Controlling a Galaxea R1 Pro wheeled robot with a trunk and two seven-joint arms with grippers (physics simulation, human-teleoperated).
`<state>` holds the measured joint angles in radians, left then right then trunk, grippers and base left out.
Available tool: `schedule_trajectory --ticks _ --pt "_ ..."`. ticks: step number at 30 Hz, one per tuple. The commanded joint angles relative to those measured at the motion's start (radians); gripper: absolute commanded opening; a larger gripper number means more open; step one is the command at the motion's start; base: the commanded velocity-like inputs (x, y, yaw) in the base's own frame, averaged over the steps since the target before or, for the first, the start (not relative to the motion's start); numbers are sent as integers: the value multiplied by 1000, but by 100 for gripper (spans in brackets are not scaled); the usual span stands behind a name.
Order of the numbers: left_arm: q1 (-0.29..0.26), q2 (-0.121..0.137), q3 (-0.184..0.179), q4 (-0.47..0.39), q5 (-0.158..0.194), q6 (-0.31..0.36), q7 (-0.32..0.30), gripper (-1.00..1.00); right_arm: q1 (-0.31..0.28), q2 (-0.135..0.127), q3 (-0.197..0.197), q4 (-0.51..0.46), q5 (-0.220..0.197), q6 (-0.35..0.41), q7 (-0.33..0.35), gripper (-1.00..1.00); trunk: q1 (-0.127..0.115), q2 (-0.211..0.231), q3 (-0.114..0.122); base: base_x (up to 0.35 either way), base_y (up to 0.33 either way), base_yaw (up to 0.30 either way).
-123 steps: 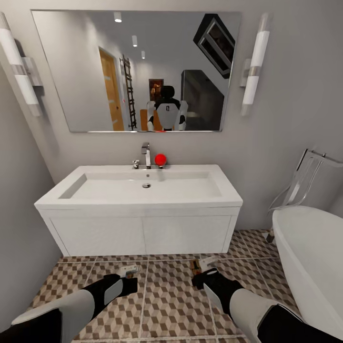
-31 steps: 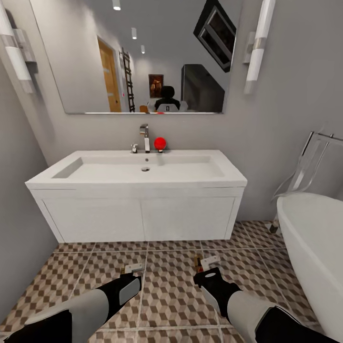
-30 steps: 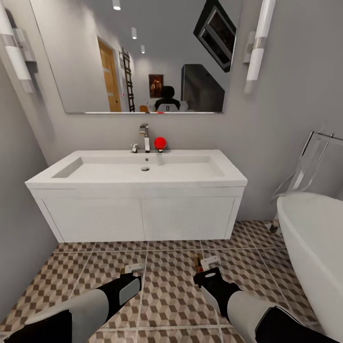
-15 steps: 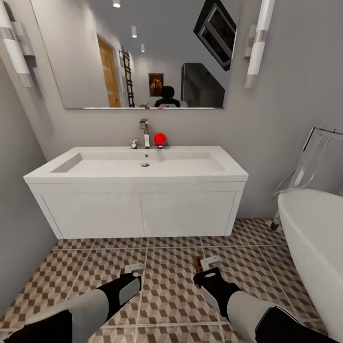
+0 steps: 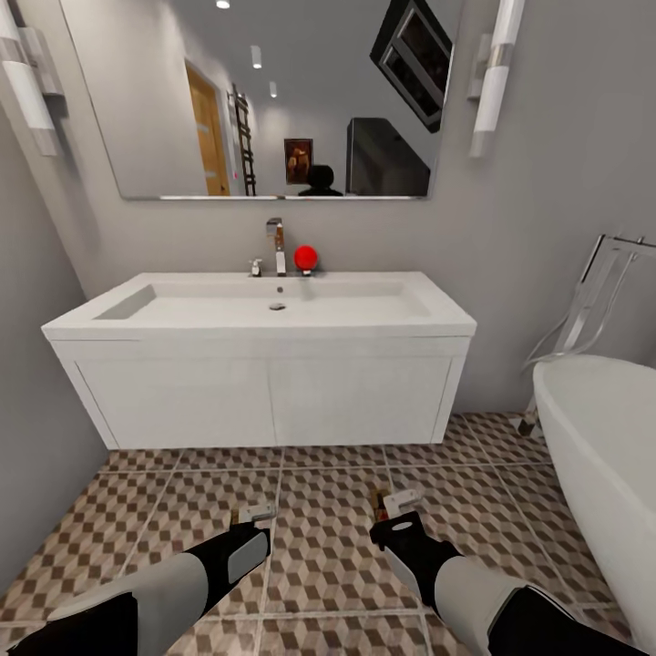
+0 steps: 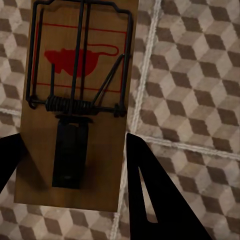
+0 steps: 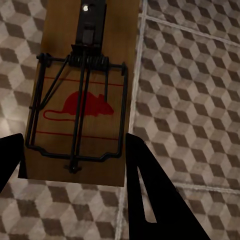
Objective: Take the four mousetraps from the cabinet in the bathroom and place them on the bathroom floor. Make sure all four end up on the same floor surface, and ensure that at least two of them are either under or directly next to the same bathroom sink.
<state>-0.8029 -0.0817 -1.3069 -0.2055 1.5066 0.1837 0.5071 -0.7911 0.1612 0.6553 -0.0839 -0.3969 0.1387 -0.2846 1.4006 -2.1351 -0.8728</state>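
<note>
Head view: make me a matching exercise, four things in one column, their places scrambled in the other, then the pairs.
Things:
1. red ball
2. bathtub
3. mirror
4. left gripper

Places:
A. on the wall above the sink
B. on the sink's back ledge, beside the chrome tap
C. low over the patterned floor tiles, in front of the white vanity
D. at the picture's right edge, right of the vanity

Pairs: 1-B, 2-D, 3-A, 4-C
</note>
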Motion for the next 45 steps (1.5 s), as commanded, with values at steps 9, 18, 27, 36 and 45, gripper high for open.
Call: schedule_trajectory --ticks 9,18,27,36,45 --pt "-1 0 -5 -2 -3 7 5 -100 0 0 9 -2 -10 6 -4 -100 34 -64 -29 0 0 0" --pt "-1 0 -5 -3 -3 8 5 -100 0 0 8 -2 -10 6 -4 -100 69 -127 -57 0 0 0" --pt "-1 0 -5 -2 -3 8 5 -100 0 0 9 -2 -10 6 -4 -100 103 -190 -86 0 0 0" --pt "-1 2 -3 0 -2 11 7 -100 0 0 9 -2 -10 6 -4 -100 138 -253 -114 89 0 0" --pt "-1 2 -3 1 -2 11 7 -100 0 0 9 -5 -2 6 -3 -100 172 -316 -142 322 0 0"
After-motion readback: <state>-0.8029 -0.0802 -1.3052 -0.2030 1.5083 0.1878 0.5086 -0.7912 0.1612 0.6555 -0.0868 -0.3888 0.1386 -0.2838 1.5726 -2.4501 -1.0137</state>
